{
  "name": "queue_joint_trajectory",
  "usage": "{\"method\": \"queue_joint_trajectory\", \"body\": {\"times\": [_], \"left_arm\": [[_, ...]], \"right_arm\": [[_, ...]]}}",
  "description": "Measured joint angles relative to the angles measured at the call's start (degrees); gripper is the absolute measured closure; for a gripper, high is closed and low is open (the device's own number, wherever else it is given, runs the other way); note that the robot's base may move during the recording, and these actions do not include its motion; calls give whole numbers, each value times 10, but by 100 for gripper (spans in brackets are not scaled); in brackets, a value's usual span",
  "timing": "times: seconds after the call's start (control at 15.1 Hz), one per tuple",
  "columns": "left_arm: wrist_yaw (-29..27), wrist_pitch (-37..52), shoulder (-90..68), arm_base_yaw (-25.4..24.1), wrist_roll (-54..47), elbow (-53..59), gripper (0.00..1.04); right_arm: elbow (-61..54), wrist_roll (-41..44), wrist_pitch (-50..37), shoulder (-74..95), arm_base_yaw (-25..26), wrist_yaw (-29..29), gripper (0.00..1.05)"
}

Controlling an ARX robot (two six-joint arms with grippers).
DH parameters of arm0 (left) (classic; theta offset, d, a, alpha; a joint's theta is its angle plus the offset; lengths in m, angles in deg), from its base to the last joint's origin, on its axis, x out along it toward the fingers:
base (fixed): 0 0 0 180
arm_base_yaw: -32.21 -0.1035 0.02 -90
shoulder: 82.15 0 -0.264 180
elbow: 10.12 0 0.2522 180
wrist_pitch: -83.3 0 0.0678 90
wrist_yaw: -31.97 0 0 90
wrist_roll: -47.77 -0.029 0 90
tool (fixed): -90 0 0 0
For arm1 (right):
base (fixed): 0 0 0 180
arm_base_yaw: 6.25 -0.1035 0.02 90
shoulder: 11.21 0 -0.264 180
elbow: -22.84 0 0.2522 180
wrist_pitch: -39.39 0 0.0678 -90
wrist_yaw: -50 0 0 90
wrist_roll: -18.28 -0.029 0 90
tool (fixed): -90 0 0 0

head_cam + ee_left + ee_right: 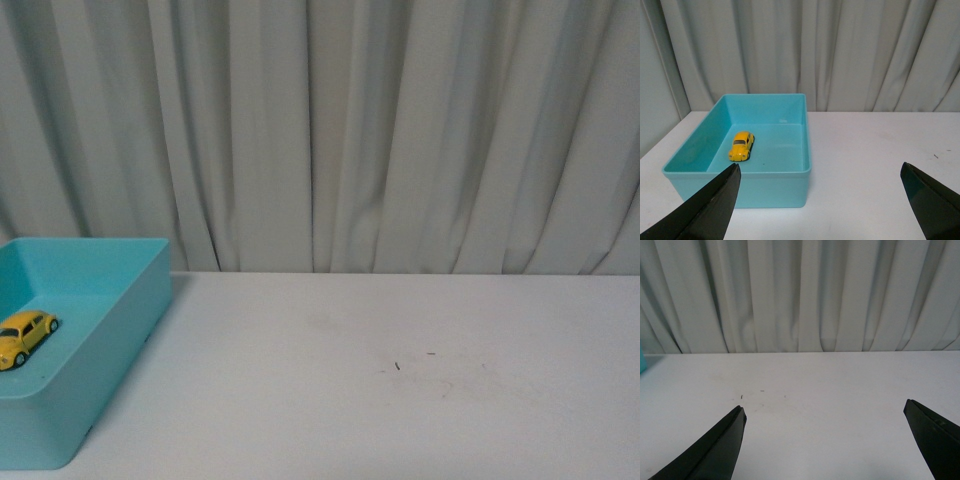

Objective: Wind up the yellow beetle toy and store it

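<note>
The yellow beetle toy [24,335] rests on its wheels on the floor of a turquoise bin [120,330] at the table's left edge. In the left wrist view the toy [742,145] sits left of the middle of the bin [790,185]. My left gripper [820,172] is open and empty, held back from the bin's near wall, above the table. My right gripper [824,412] is open and empty over bare table. Neither gripper shows in the front view.
A white table [400,380] runs to a wall of pale pleated curtain [350,130]. A few small dark specks [397,366] mark the tabletop. A sliver of the bin [642,362] shows at the edge of the right wrist view.
</note>
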Motion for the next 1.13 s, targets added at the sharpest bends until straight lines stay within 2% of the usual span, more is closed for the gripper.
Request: {"method": "queue_joint_trajectory", "body": {"times": [1.13], "left_arm": [[0,0,0,0,0,0,7]], "right_arm": [[0,0,0,0,0,0,7]]}}
